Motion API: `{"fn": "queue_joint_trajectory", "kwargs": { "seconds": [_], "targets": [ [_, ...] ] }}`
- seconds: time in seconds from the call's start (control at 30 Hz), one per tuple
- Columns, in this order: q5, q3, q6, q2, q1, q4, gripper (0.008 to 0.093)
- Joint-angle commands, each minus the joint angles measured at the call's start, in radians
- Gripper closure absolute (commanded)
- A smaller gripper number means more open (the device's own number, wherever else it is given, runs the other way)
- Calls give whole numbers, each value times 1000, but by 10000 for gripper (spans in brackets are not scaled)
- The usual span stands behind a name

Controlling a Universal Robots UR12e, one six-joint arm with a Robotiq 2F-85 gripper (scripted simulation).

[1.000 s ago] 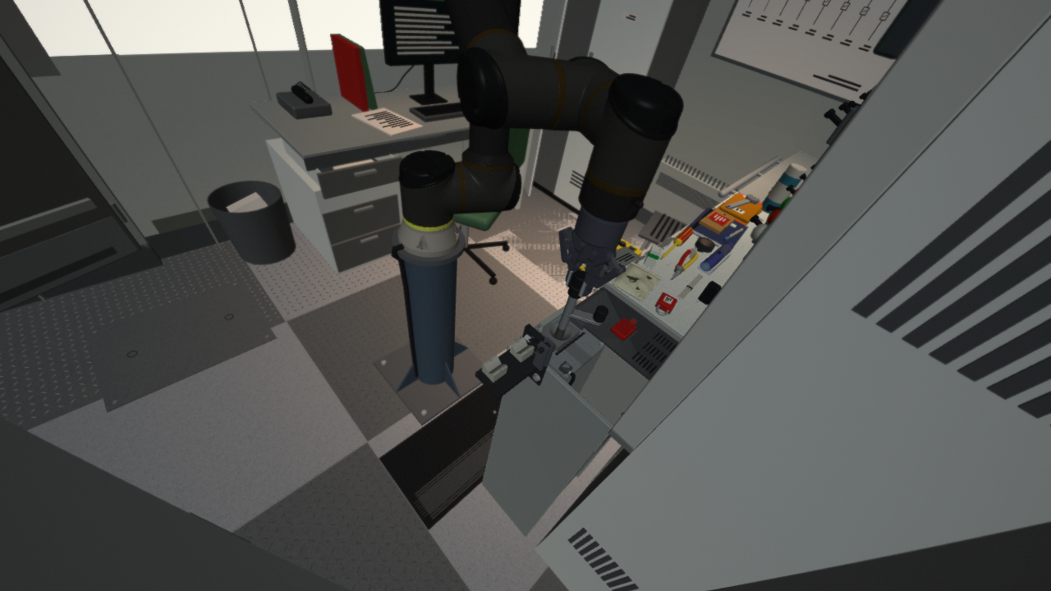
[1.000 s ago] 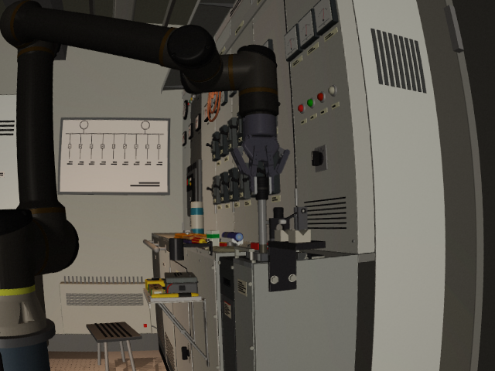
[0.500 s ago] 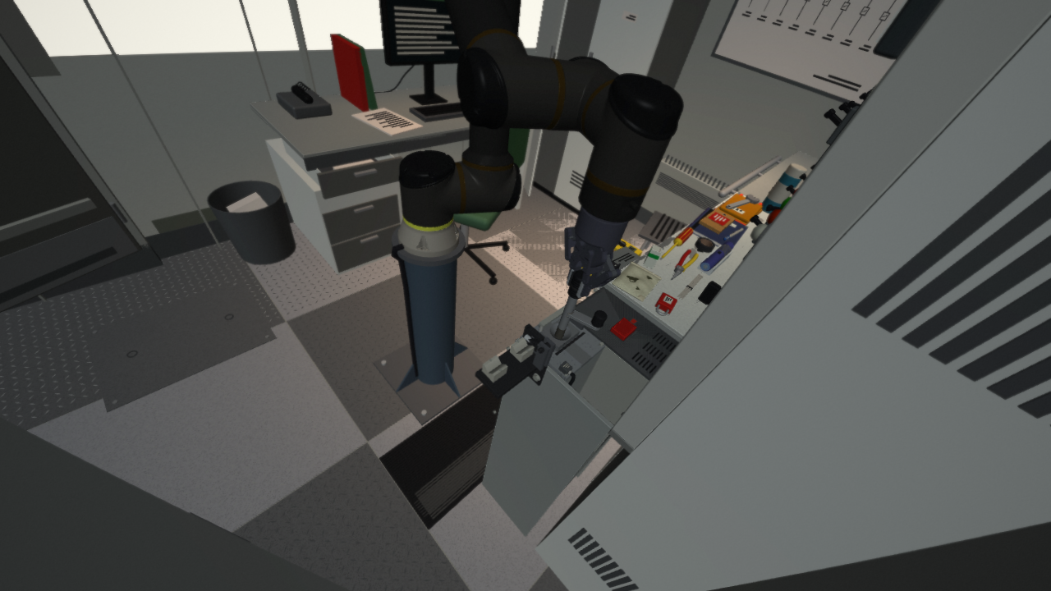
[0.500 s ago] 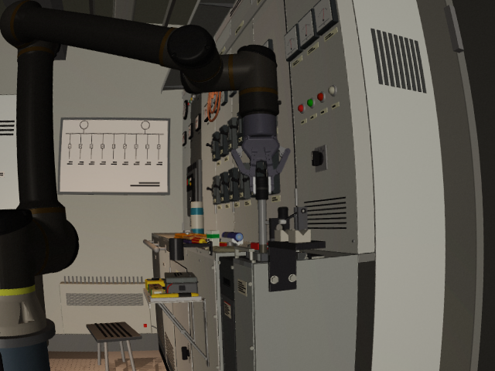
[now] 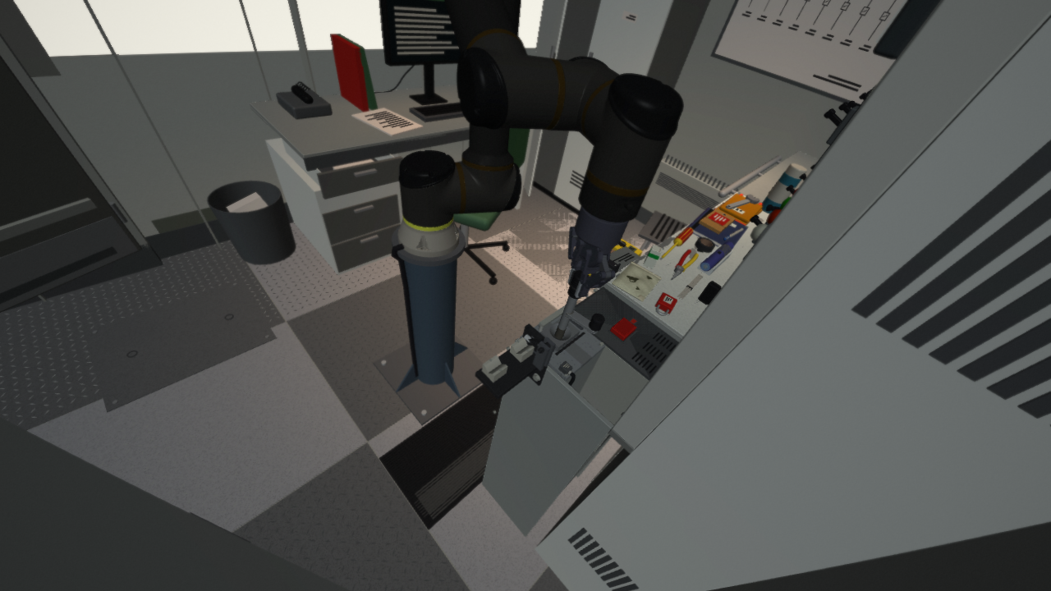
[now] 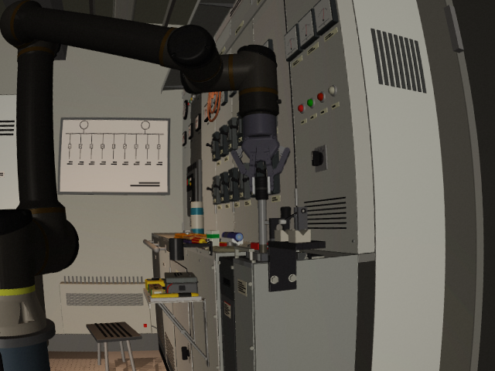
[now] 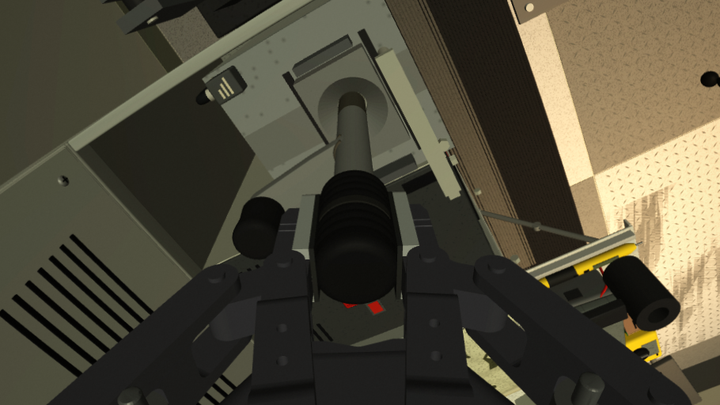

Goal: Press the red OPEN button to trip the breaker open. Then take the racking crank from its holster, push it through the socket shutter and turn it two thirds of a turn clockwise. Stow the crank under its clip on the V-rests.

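Note:
The lower end of the racking crank [image 7: 354, 151] is hidden inside the round socket [image 7: 352, 103] on top of the breaker cabinet, its grey shaft [image 6: 262, 223] standing upright. My gripper [image 7: 355, 226] points straight down over the socket and is closed around the crank's black ribbed handle [image 6: 261, 184]. The red OPEN button [image 5: 624, 328] sits on the cabinet top just behind the socket, mostly hidden behind the handle in the wrist camera. The V-rests with their clip [image 6: 295, 233] sit on a black bracket at the cabinet's front edge, right beside the socket, and hold nothing. A black knob [image 7: 258, 234] stands close beside the handle.
The tall switchgear panel [image 6: 340, 131] rises directly behind the cabinet top. Hand tools and tags [image 5: 694, 250] lie spread on the bench further along. A black empty holster tube [image 7: 642, 294] hangs at the cabinet's side above a small shelf with a yellow meter [image 6: 172, 285].

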Motion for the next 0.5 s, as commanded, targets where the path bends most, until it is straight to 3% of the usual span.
{"fn": "queue_joint_trajectory", "kwargs": {
  "seconds": [0.0,0.47],
  "targets": [
    [0,-2,9,-1,0,-1,714],
    [0,-3,112,-1,0,-1,714]
  ]
}}
